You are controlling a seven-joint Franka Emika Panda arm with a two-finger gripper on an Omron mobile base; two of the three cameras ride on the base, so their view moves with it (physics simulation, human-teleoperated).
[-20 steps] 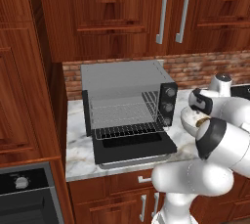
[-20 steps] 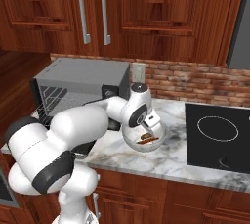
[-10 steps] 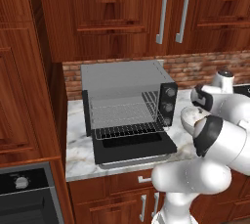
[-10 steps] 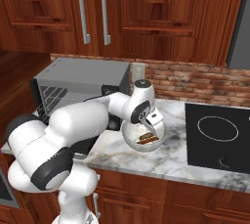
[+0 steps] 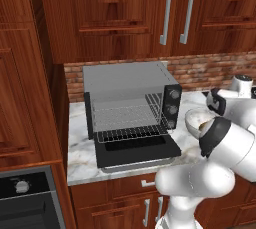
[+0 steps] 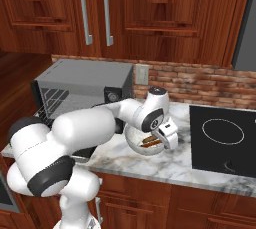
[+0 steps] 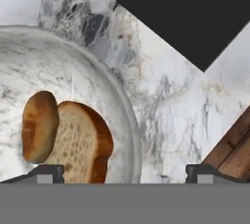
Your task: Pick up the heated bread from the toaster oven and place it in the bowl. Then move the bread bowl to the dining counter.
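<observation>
Counter: a marble top (image 6: 165, 165) is running under the wall cabinets, carrying the oven and the bowl.
Wall: a red brick strip (image 6: 200, 85) is sitting between top and cabinets, with a pale outlet (image 6: 142, 75) set in it.
Cabinets: dark red wood doors (image 5: 130, 13) with long metal handles are hanging above.
Cooktop: a black glass plate (image 6: 222, 138) is lying in the top, right of the bowl.
Oven: the grey toaster oven (image 5: 127, 103) is standing with its black door dropped flat and the rack showing.
Bowl: the speckled bowl (image 6: 134, 143) is sitting just right of the oven.
Bread: the bread (image 7: 68, 137) is lying inside the bowl, near its rim.
Gripper: the gripper (image 7: 124, 173) is hovering over the bowl's rim, fingers spread wide and holding nothing.
</observation>
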